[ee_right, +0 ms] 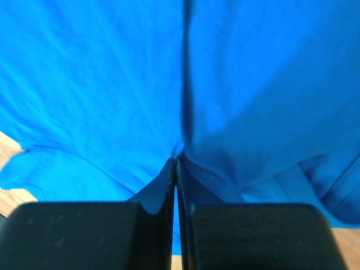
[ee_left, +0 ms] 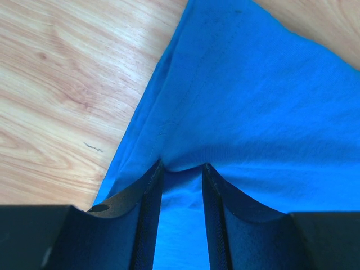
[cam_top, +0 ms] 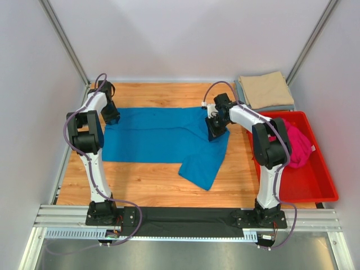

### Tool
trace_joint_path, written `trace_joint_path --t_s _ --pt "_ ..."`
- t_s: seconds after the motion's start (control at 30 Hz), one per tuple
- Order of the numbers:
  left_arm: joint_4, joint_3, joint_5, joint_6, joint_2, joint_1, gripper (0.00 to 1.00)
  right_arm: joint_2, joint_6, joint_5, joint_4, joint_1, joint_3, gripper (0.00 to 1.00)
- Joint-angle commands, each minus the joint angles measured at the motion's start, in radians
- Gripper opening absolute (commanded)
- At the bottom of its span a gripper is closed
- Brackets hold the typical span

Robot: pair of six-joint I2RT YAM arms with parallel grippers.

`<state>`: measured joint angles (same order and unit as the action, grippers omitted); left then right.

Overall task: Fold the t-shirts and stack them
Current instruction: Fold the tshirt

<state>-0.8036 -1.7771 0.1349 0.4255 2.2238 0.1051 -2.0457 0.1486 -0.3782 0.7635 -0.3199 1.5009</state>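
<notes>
Top external showed left claw (cam_top: 111, 116), nine o'clock, part open, and right claw (cam_top: 216, 131), three o'clock, clamping blue shirt (cam_top: 157, 138); pulling evenly seemed premature.

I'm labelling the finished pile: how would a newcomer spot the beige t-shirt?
Find the red bin on the right. Just beyond its far end, the beige t-shirt lies folded. It alone is tan, resting on a grey-blue t-shirt.

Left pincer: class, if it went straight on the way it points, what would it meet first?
The blue t-shirt: the left pincer is part open over a fold of it, and more blue cloth lies directly ahead. The wooden table is probably just beneath, though depth is unclear.
</notes>
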Motion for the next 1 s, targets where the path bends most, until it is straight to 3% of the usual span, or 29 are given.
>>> trace_joint_path --t_s 0.0,0.07,0.17,0.57,0.8,0.97 --pt "-0.066 -0.022 0.032 0.012 0.028 0.004 0.41 0.097 -0.041 0.097 -0.076 0.008 -0.045 0.06" --pt "-0.066 -0.018 0.017 0.013 0.019 0.004 0.41 0.117 -0.053 0.082 -0.089 0.007 -0.031 0.23" --pt "-0.051 0.002 0.009 0.010 0.005 0.004 0.41 0.125 -0.076 0.000 -0.118 0.008 0.019 0.35" --pt "-0.054 -0.021 -0.044 0.007 0.010 0.004 0.41 -0.171 -0.067 -0.160 -0.069 0.008 0.349 0.43" --pt "-0.049 -0.022 -0.052 -0.001 0.016 0.004 0.41 -0.257 -0.076 -0.220 -0.067 0.007 0.384 0.45" --pt "-0.055 -0.022 -0.038 -0.001 0.019 0.002 0.42 -0.225 -0.081 -0.222 -0.134 0.005 0.300 0.42"
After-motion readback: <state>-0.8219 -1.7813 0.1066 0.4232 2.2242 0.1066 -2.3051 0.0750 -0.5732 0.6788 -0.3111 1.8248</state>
